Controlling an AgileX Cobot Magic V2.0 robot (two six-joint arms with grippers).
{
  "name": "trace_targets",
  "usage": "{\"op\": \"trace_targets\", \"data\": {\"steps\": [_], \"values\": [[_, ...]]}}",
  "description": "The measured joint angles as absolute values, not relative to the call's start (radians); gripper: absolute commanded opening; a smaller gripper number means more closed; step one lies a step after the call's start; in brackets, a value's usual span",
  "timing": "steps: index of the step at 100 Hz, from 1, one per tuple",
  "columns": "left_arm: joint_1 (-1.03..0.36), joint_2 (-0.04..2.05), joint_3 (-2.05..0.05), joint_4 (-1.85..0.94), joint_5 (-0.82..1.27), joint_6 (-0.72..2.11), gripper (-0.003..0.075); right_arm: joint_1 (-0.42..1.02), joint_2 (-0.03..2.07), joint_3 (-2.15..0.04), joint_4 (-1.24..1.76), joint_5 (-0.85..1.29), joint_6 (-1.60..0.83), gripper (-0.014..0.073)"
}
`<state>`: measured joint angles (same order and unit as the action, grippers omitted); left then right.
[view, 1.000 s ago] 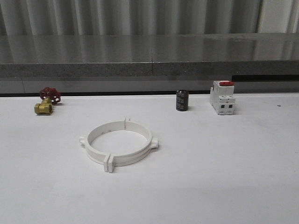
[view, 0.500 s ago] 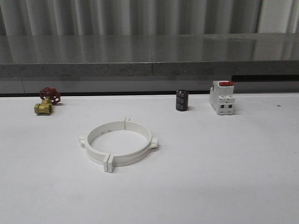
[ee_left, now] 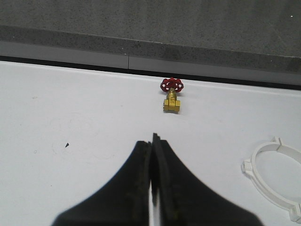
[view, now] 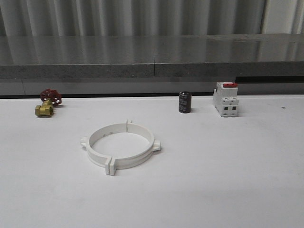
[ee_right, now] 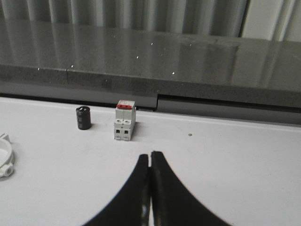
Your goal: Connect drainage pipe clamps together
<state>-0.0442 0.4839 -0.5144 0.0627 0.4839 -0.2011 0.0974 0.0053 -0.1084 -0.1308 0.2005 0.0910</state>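
Seen from the front: white plastic half-ring drainage pipe clamps point(view: 120, 145) joined as a ring, mid white desk point(view: 228, 161). Wrist views add left gripper point(ee_left: 153, 141) and right gripper point(ee_right: 149, 157), both closed, empty. Unchanged since earlier.

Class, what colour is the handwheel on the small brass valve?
Red. The handwheel tops the brass valve; the left wrist view shows it best.

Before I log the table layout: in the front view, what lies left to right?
Valve → clamps → black cylinder → breaker.
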Motion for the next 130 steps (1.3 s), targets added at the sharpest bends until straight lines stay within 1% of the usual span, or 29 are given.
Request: {"op": "trace_targets", "data": {"steps": [21,38,130], "values": [[-0.044,0.484,-0.514,0.063,0.484,-0.201,-0.002,0.019,-0.011,-0.007,-0.106,0.091,0.111,-0.0067],[-0.044,0.484,-0.514,0.063,0.484,-0.201,-0.002,0.013,-0.011,0.027,-0.082,0.037,0.112,-0.0067],[-0.044,0.484,-0.514,0.063,0.484,-0.201,-0.002,0.017,-0.011,0.029,-0.077,0.022,0.116,-0.0067]]}}
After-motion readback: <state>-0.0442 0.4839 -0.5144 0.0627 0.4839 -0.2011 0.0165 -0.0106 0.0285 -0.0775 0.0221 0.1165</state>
